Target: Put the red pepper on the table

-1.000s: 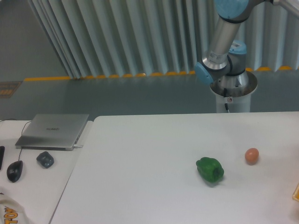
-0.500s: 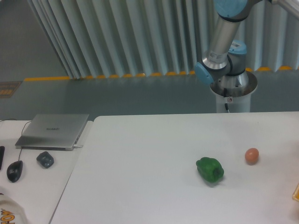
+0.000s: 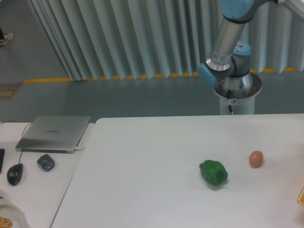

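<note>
Camera view gives you the table with a green pepper lying right of centre and a small orange-brown ball near it, further right, the two apart. You only see the arm rising from its base behind the far edge; the gripper is out of frame, and no red pepper shows. A closed laptop and a mouse sit on the desk at left.
</note>
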You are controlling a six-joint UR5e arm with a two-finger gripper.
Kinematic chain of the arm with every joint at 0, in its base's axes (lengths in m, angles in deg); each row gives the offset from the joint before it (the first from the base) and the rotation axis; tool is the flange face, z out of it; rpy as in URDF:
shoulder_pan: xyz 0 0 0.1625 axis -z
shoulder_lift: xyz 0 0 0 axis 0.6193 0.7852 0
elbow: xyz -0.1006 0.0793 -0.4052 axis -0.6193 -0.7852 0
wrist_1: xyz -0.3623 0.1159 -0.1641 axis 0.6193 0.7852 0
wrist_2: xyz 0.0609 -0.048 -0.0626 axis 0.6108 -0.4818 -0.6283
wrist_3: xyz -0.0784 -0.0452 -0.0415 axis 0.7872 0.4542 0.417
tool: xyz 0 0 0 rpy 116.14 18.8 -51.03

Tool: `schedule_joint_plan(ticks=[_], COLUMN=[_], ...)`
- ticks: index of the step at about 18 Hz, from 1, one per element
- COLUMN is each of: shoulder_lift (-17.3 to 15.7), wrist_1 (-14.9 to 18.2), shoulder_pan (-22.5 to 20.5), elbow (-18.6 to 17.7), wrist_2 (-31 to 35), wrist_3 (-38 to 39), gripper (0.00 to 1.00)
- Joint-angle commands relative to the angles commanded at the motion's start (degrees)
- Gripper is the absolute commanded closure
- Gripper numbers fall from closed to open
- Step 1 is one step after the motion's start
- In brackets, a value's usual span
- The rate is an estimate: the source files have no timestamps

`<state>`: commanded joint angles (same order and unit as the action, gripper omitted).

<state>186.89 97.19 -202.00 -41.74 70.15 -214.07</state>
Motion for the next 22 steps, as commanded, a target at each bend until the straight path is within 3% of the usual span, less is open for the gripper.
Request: schedule_joint_plan(ticks=[3, 4, 10, 15, 16, 17, 18, 22], shoulder_lift=[0.26, 0.26, 0.26, 0.0, -0.09, -0.09, 0.0, -0.52], wrist_1=[0.0, 0.0, 0.09, 0.18, 0.18, 0.18, 0.18, 0.7], shoulder_pan=[0.09, 0.09, 0.44, 0.53, 0.53, 0.53, 0.35, -0.09], elbow=[-0.09, 0.0, 0.79, 0.88, 0.79, 0.79, 0.79, 2.2], wrist_2=[0.0, 0.0, 0.62, 0.62, 0.62, 0.18, 0.0, -1.76], wrist_3=[0.0, 0.0, -0.09, 0.0, 0.09, 0.35, 0.44, 2.11], gripper=[0.04, 0.23, 0.48, 0.51, 0.5, 0.36, 0.03, 0.0])
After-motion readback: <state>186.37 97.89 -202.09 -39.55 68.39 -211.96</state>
